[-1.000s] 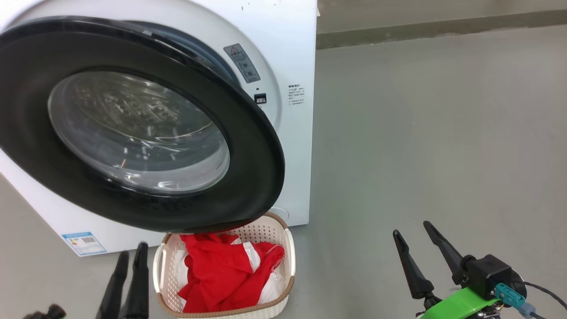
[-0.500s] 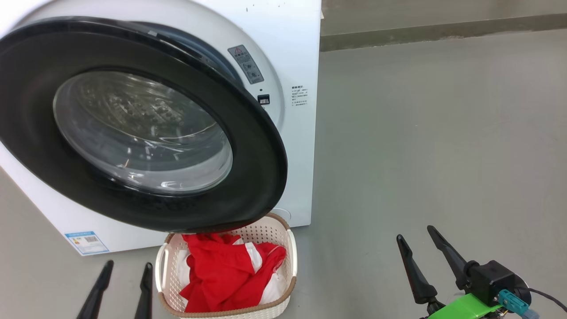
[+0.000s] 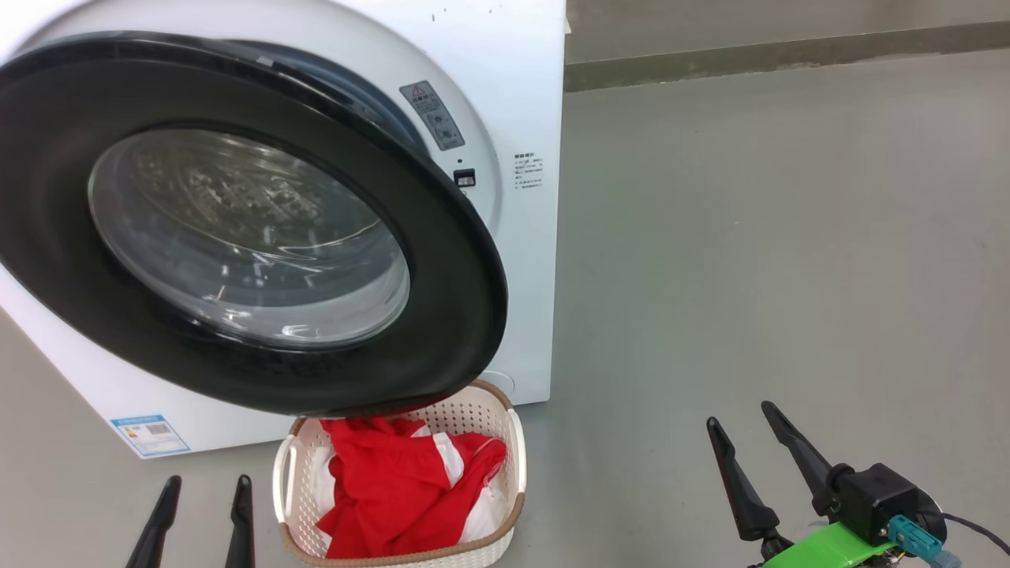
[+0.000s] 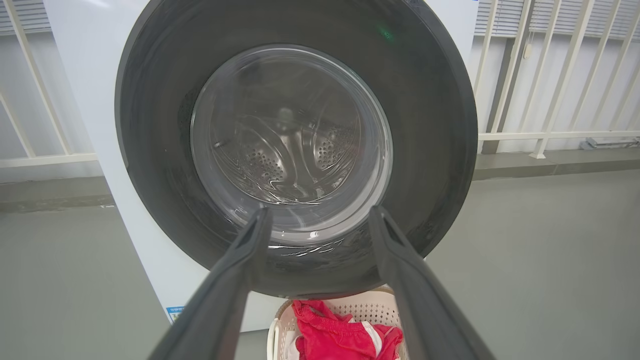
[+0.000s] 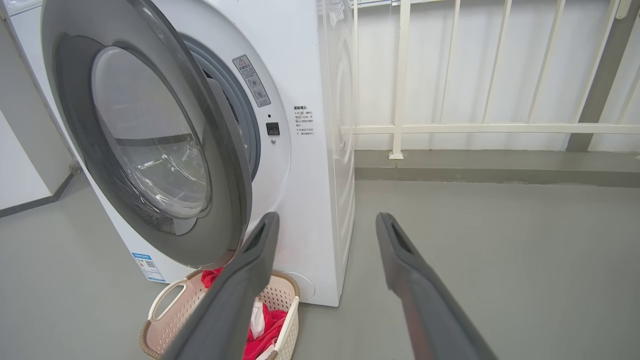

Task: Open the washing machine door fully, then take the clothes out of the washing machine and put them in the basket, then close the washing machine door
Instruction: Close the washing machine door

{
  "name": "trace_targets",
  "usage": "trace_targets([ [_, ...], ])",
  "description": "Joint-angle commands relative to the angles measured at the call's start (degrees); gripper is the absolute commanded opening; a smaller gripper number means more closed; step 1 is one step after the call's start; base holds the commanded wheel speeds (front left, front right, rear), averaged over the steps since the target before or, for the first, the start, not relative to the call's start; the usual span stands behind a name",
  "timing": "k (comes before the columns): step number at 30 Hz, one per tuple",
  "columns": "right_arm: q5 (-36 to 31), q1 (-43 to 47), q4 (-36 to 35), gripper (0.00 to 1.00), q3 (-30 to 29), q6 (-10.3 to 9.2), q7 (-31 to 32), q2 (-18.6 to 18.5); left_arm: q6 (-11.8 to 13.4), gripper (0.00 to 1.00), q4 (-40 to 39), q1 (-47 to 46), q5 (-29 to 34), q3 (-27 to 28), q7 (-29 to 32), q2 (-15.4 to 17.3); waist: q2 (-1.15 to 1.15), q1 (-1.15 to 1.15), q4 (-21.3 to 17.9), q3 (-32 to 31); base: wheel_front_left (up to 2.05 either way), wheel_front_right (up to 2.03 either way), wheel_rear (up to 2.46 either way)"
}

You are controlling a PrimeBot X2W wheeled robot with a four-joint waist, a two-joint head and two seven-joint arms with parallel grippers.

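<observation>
Presently glossy door [image 3: 442, 260] ajar; soft clothes [image 3: 402, 489] in perforated basket [image 3: 517, 450]; left gripper [image 3: 207, 481], right gripper [image 3: 739, 416] spread, empty.

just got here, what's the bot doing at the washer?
The red clothes lie in the basket, below the washing machine door, which stands open from the washing machine. The left gripper and right gripper are open, empty and clear of the door. Closing the door is what's left.

Clothes [image 3: 402, 497] in basket [image 3: 517, 454]; basket on floor [image 3: 750, 237] before washing machine [image 3: 513, 95], under btm edge of door [image 3: 465, 315].
</observation>
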Motion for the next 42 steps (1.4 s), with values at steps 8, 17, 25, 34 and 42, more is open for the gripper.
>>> trace_targets([
  [8,-0.1,-1.3,-0.9,1.0,1.7,0.28,-0.4,-0.5,-0.7,1.0,-1.0,-1.2,1.0,1.9,-0.7,-0.5,0.0,0.0,0.3,0.1,0.0,0.0,0.0],
  [17,-0.3,-2.0,0.0,0.99,1.9,0.28,-0.4,-0.4,-0.8,1.0,-0.4,-1.3,0.9,1.7,-0.7,-0.9,0.0,0.0,0.8,0.2,0.0,0.0,0.0],
  [25,-2.1,-7.2,6.7,0.0,3.1,0.28,-0.4,0.7,-0.8,1.0,0.0,-1.8,1.2,0.4,-0.7,-1.1,0.0,0.0,2.5,0.9,0.0,0.0,0.0],
  [34,-0.6,-18.7,19.0,0.0,7.3,0.28,-0.4,1.8,-0.9,1.0,1.0,-3.3,0.9,-1.8,-0.7,-0.9,0.0,0.0,6.5,2.1,0.0,0.0,0.0],
  [42,3.4,-27.6,24.6,0.0,13.9,0.28,-0.4,2.0,-0.9,1.0,2.1,-4.8,0.3,-3.7,-0.7,0.1,0.0,0.0,9.7,3.9,0.0,0.0,0.0],
])
